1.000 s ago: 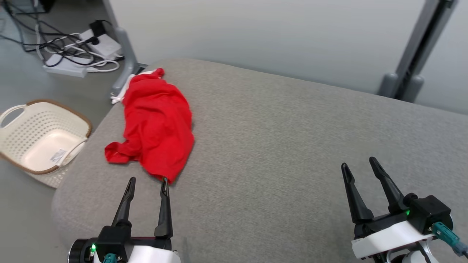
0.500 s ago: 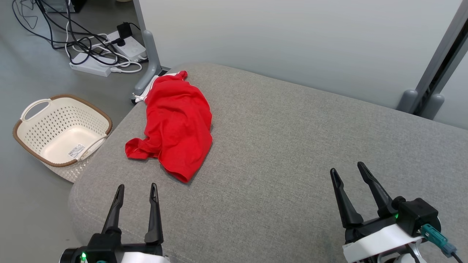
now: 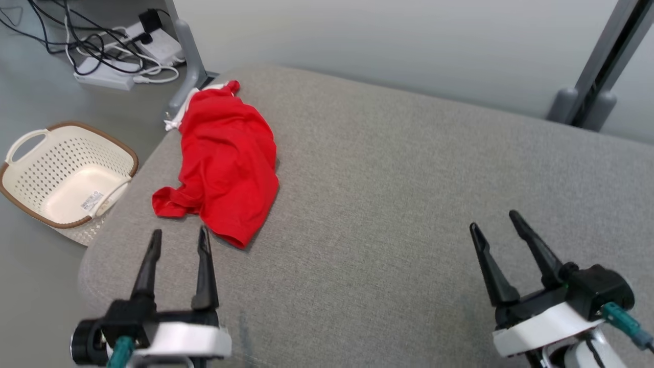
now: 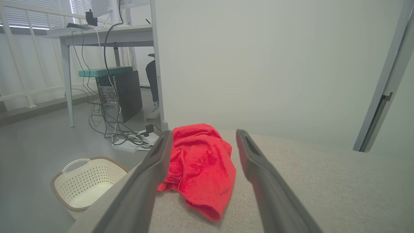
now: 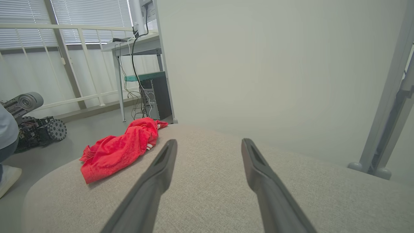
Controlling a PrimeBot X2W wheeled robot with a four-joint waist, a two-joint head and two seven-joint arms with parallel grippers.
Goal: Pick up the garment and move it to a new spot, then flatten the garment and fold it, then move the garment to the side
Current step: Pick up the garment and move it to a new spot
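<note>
Left gripper hovers well above the cushion at about 7 o'clock in the head view, its two fingers spread wide and holding nothing. They point at the garment, whose near hem lies just off the right-hand fingertip at 1 o'clock. The left wrist view frames the red cloth between the fingers, so the arm looks lined up for a reach. Spread jaws suit that, since a crumpled fold needs room to enter before they pinch.

The garment lies in a loose heap at 10 o'clock on the cushion, close to its left edge, with its white-trimmed far end reaching the corner at 11 o'clock. That is a poor place to flatten it, as cloth pulled out there could slide off toward the basket on the floor at 9 o'clock. The bare middle of the cushion, at 3 o'clock from the heap, looks the likely new spot.

Right gripper sits at 4 o'clock, well apart from the garment, fingers likewise spread and empty. I judge it has no part in the first pick because the left arm is far nearer. It should matter when flattening calls for two holds. The task looks to be at its very start, with nothing lifted yet.
</note>
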